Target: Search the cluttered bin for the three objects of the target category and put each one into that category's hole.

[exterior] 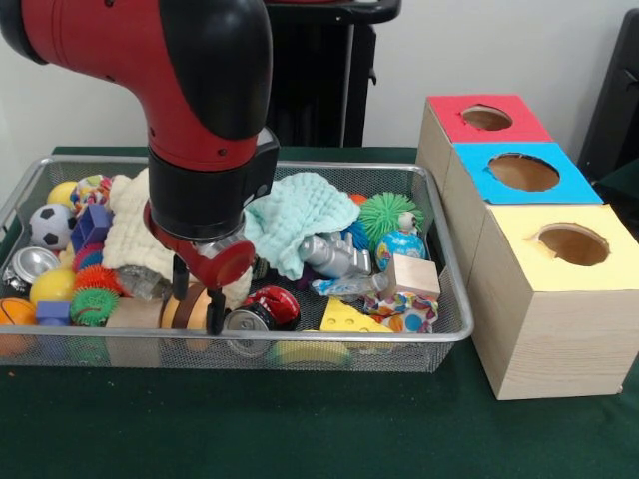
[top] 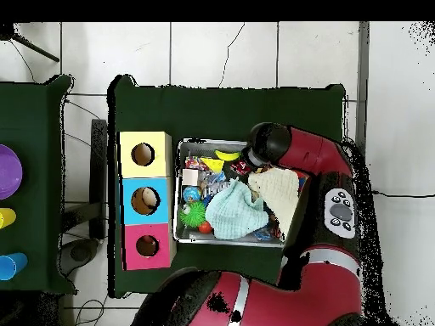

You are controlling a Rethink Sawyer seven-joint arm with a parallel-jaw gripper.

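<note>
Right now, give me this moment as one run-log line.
tool: down in wire bin, near front edge | grip: unclear | below tool: toy hamburger, tin can | boxes: holes uncovered

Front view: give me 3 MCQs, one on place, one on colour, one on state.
1. Where is the gripper?
A. over the yellow box
B. down in the bin, near its front edge
C. outside the bin, on the cloth

2. What colour is the top of the middle box?
A. blue
B. green
C. white

3. How does the mint cloth lie?
A. folded flat beside the bin
B. hanging from the gripper
C. crumpled on top of the clutter

Key: 1 B, the fingers reach down among the toys by the front wall of the bin. 2 A, a blue top sits between the red box and the yellow box. 3 C, it lies bunched over the toys, apart from the gripper.
</note>
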